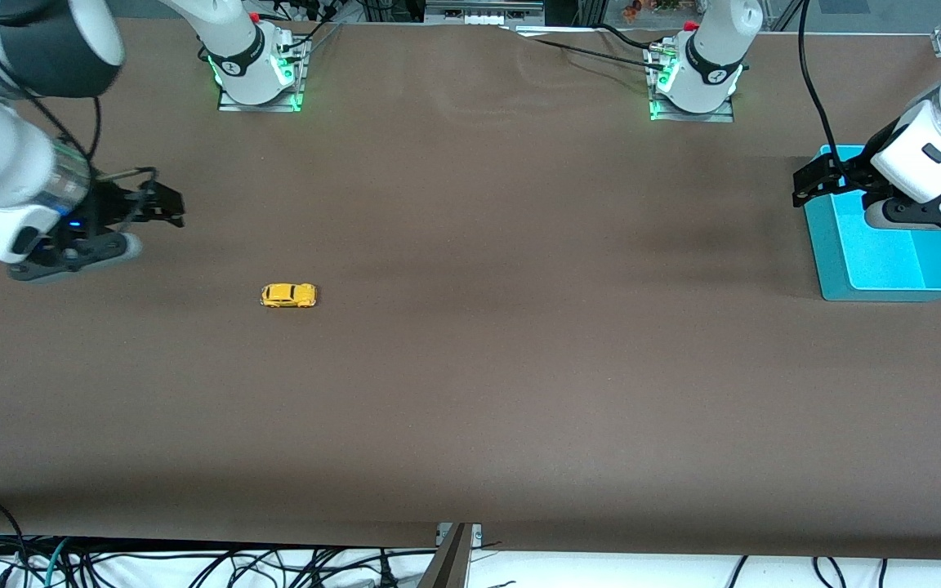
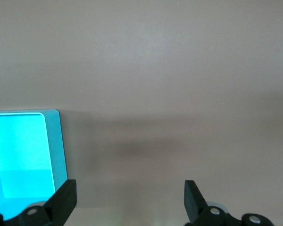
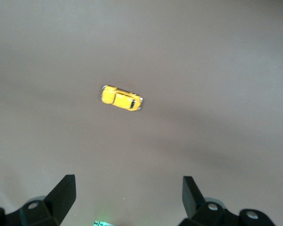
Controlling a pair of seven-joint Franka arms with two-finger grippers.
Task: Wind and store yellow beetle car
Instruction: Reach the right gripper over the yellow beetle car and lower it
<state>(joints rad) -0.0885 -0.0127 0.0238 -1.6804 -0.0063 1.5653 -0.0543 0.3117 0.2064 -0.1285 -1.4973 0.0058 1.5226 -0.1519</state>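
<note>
Looking from the front, the car (image 1: 288, 295) sits alone on the brown table (image 1: 470, 392), toward the right arm's end, its long axis running along the table's length. The right gripper (image 1: 162, 204) hangs nearby with jaws wide and empty, so I'd say it's the obvious one to grab it. The left gripper (image 1: 820, 181), also wide and empty, waits over the bin (image 1: 838, 269). Its wrist view shows just matte cloth and the bin's (image 2: 61, 146) glossy teal rim. Right wrist view: the car (image 3: 121, 98), rounded shiny yellow, lies ahead of the fingers (image 3: 66, 193), slightly angled.
</note>
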